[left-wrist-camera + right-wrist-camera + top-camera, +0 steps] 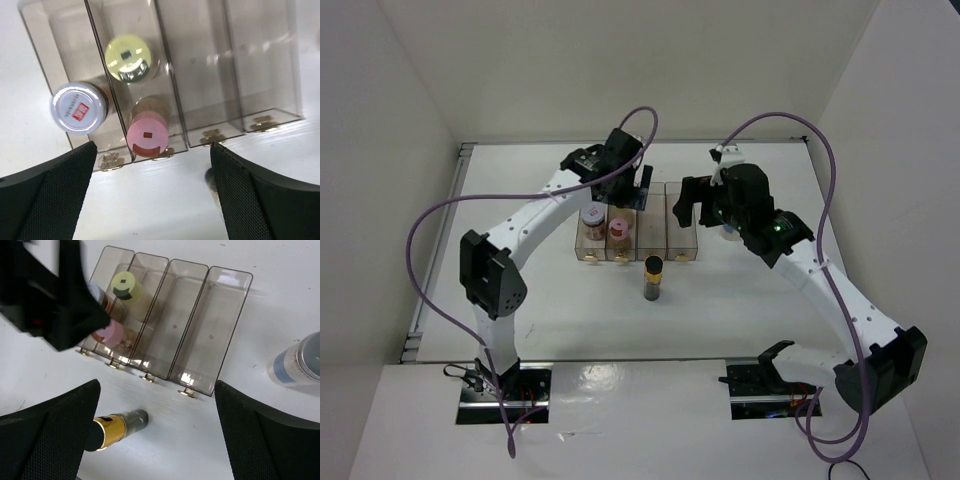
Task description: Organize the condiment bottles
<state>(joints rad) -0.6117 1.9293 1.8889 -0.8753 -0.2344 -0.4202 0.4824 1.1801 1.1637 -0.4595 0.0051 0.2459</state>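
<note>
Grey-lidded jar (79,108), yellow-green-lidded jar (127,56) and pink-lidded jar (146,135) sit racked at frame left in the rack (260,75), gold-banded jar (112,429) and blue-labelled jar (300,365) wait on the tabletop (300,280), and left fingers (50,200) and right fingers (50,430) are wide, empty.

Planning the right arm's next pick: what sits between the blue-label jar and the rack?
Only bare table separates the blue-label jar from the rack; the right wrist view shows it.
</note>
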